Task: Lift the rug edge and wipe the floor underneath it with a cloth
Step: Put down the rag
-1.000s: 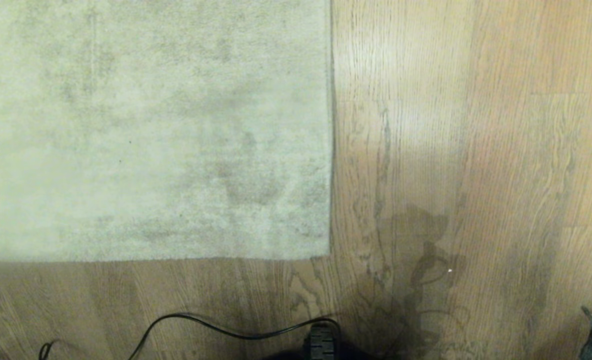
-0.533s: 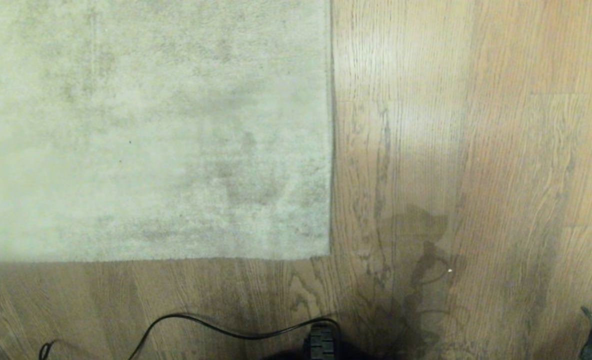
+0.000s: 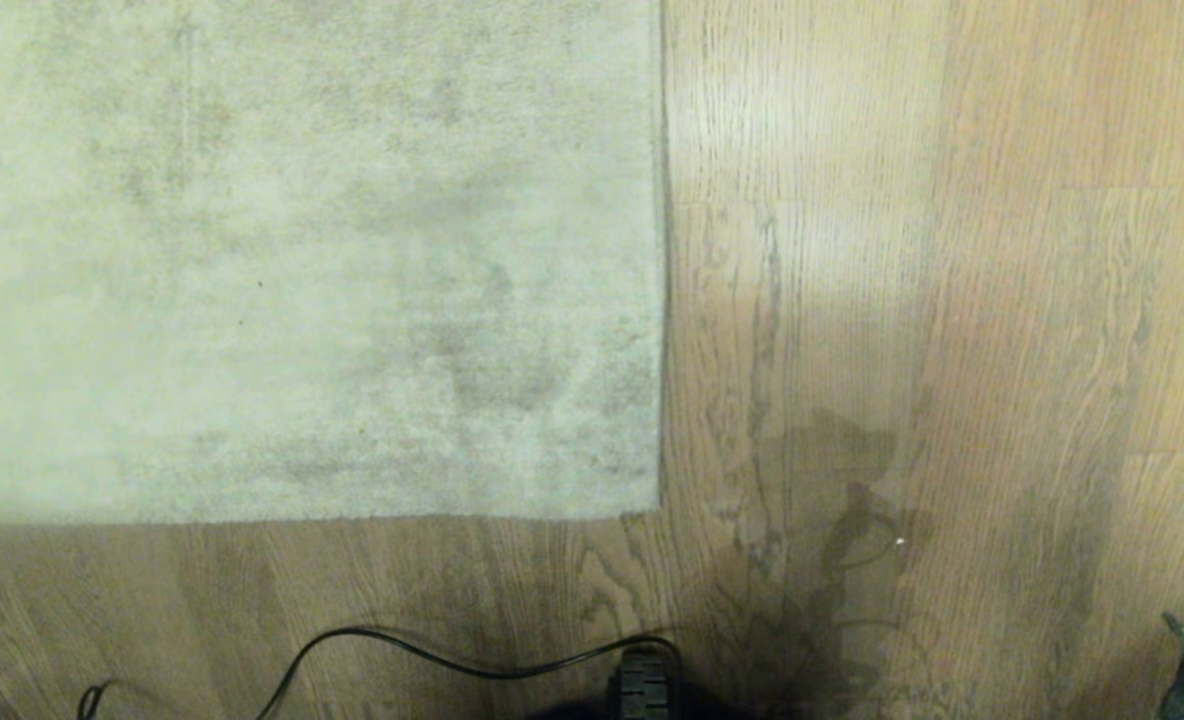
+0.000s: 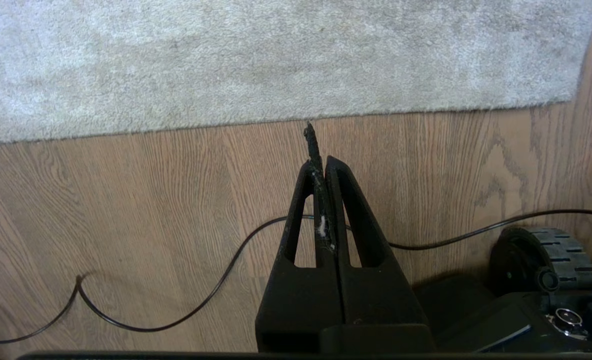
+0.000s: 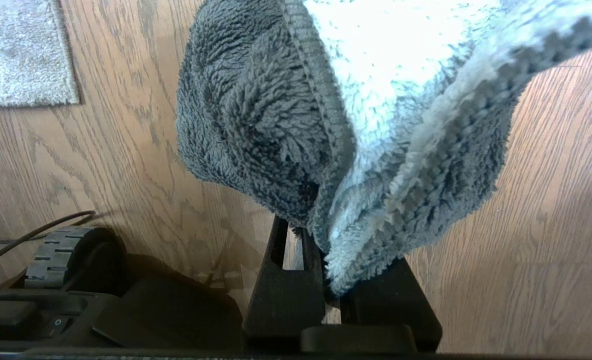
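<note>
nothing has changed across the last second: the head view is identical, so the task has not begun. the rug edge [image 3: 660,300] lies flat on the floor [image 3: 952,300], its corner at lower centre of the frame. the right gripper [image 5: 326,280] pinches the grey cloth [image 5: 336,125] at the frame's lower right edge; the left gripper [image 4: 321,165] is closed on a thin black strip, near a black cable [image 4: 176,320].
</note>
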Controlling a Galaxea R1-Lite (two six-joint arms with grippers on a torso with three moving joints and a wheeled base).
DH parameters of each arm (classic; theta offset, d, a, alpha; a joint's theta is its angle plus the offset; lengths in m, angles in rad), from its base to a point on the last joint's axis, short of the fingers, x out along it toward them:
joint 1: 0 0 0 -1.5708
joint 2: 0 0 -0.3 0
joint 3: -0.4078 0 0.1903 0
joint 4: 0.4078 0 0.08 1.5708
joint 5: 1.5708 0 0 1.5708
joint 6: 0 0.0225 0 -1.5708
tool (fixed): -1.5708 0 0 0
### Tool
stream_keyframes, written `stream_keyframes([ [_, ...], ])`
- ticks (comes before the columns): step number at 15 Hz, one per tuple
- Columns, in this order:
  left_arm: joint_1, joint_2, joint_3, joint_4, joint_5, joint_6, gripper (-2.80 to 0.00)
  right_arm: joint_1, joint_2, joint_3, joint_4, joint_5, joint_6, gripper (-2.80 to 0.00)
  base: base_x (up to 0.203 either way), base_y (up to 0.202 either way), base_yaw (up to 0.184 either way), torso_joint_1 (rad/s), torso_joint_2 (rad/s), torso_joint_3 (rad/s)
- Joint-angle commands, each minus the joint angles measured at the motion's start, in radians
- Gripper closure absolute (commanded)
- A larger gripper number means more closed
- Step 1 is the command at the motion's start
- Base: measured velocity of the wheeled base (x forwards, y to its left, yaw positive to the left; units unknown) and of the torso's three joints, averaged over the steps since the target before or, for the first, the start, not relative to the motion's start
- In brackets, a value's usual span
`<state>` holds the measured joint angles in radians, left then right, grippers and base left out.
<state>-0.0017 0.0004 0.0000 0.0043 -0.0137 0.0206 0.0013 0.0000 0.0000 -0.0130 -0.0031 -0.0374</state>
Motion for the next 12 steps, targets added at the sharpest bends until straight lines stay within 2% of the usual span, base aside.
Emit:
stream_keyframes([
  [1,0.0,0.001,0.0,0.0,0.0,-0.001,0.0,0.0,0.002,0.0,-0.001,0.0,-0.001,0.0,0.0,0.0,0.0,0.0,0.0,0.0],
  [12,0.0,0.001,0.0,-0.001,0.021,-0.024,0.0,0.0,0.002,0.0,-0.001,0.0,-0.001,0.0,0.0,0.0,0.0,0.0,0.0,0.0],
])
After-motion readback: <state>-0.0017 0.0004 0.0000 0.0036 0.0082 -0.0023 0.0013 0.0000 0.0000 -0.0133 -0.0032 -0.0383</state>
